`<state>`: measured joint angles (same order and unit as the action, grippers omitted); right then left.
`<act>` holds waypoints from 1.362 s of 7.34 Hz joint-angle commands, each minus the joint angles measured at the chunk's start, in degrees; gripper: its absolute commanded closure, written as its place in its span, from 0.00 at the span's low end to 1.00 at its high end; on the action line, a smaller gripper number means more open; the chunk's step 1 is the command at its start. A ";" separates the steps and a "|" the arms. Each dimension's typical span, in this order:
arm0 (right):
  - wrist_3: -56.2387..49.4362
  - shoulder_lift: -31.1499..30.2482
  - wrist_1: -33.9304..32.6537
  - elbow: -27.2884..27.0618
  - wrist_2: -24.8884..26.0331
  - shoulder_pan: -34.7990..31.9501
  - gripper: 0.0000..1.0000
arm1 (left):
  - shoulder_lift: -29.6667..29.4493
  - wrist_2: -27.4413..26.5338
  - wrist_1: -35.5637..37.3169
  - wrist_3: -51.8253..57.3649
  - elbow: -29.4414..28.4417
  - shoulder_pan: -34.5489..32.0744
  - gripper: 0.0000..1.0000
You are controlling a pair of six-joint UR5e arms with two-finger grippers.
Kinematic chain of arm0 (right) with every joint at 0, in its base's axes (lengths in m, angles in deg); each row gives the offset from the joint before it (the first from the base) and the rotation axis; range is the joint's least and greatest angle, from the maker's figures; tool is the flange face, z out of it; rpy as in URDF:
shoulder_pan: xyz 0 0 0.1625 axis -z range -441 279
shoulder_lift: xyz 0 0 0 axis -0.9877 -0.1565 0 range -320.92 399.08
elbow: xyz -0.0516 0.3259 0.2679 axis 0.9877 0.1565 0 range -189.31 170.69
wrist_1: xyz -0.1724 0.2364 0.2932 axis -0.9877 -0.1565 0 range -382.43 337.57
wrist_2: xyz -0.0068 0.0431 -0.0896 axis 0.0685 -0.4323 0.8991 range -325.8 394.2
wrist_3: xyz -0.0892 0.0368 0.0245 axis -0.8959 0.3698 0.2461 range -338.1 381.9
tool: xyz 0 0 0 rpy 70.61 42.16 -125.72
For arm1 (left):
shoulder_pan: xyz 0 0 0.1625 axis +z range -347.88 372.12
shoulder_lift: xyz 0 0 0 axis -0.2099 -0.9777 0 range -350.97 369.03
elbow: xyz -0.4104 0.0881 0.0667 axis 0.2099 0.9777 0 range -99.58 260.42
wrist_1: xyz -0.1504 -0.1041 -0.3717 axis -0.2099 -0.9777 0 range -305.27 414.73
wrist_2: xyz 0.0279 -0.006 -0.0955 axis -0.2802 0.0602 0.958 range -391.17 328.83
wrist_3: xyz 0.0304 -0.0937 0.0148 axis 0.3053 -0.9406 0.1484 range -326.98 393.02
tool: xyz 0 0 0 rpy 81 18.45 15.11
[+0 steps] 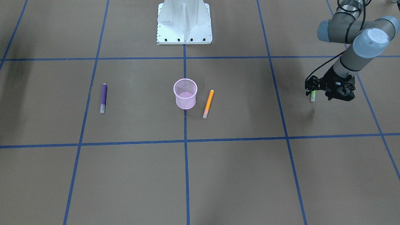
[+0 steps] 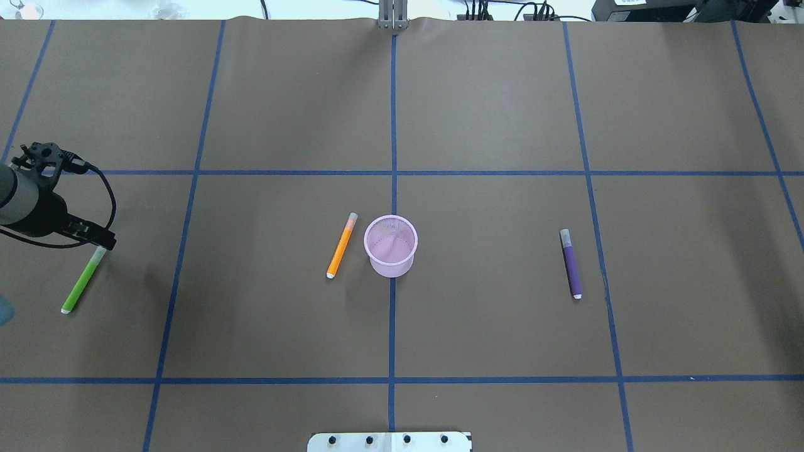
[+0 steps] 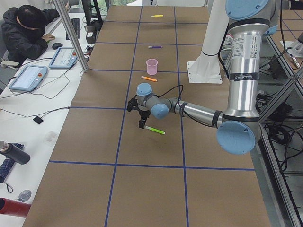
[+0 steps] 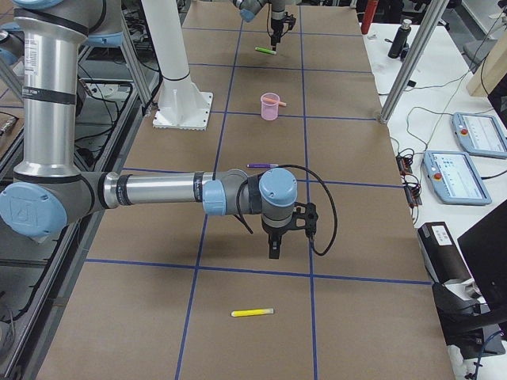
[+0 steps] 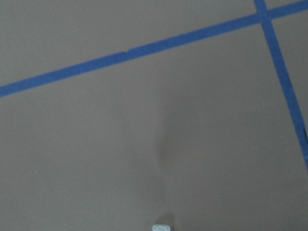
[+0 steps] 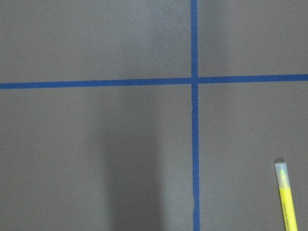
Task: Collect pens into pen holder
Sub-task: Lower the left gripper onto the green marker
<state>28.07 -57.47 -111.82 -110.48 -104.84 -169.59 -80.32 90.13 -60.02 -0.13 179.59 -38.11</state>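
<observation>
The left hand (image 2: 102, 242) hangs right over the capped end of the green pen (image 2: 81, 282). This is far out on the robot's left of the counter (image 2: 502, 326), well apart from the holder (image 2: 391, 269). Its fingers are still spread, not closed on the cap. The wrist view shows only the cap's tip at its bottom edge and no fingers. The pen seems to lie flat, or nearly so.

The main risk is that end grip. Taken by the cap alone, the long body would likely droop or swing. The cap looks smooth and round, so it could slip out or even pull off. A pen hanging crooked would be hard to drop into the holder's narrow mouth. It may hit the rim, and since the mesh cup looks light, it could tip it or push it into the orange pen (image 2: 341, 247) just beside it. If the fingers close off-centre, the round pen may roll away instead.

The right hand (image 4: 273, 252) hovers over bare counter near the yellow pen (image 4: 253, 312), and its opening cannot be judged from the side view. The purple pen (image 2: 571, 267) lies well off on the holder's other side. If both arms head for the one middle cup together, they could crowd each other.
</observation>
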 commanded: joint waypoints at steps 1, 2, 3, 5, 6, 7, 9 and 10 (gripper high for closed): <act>0.07 0.04 0.00 0.10 0.00 0.09 0.00 | 1.28 -0.72 -0.29 0.10 -0.12 1.62 0.08; 0.07 0.04 0.00 0.10 0.00 0.09 0.00 | 1.81 -1.42 -1.60 0.02 -0.47 2.23 0.08; 0.07 0.04 0.00 0.10 0.00 0.09 0.00 | 1.99 -1.43 -2.92 -0.07 -1.08 2.33 0.16; -0.01 0.13 0.00 0.10 0.00 0.09 0.00 | 1.99 -1.43 -3.11 0.10 -1.26 2.33 0.35; -0.01 0.13 0.00 0.18 0.09 0.18 0.00 | 1.99 -1.43 -3.11 0.19 -1.35 2.33 0.37; -0.01 0.30 0.00 0.27 0.09 0.26 0.00 | 1.99 -1.43 -3.02 0.19 -1.35 2.42 0.38; -0.01 0.39 0.00 0.27 0.09 0.53 0.00 | 1.99 -1.43 -3.02 0.10 -1.52 3.03 0.43; -0.01 0.48 0.00 0.36 0.17 0.53 0.00 | 1.99 -1.43 -3.02 0.19 -1.53 3.29 0.43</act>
<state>28.05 -57.08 -111.81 -110.19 -104.73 -169.11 -78.33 88.71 -63.05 0.00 178.12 -35.14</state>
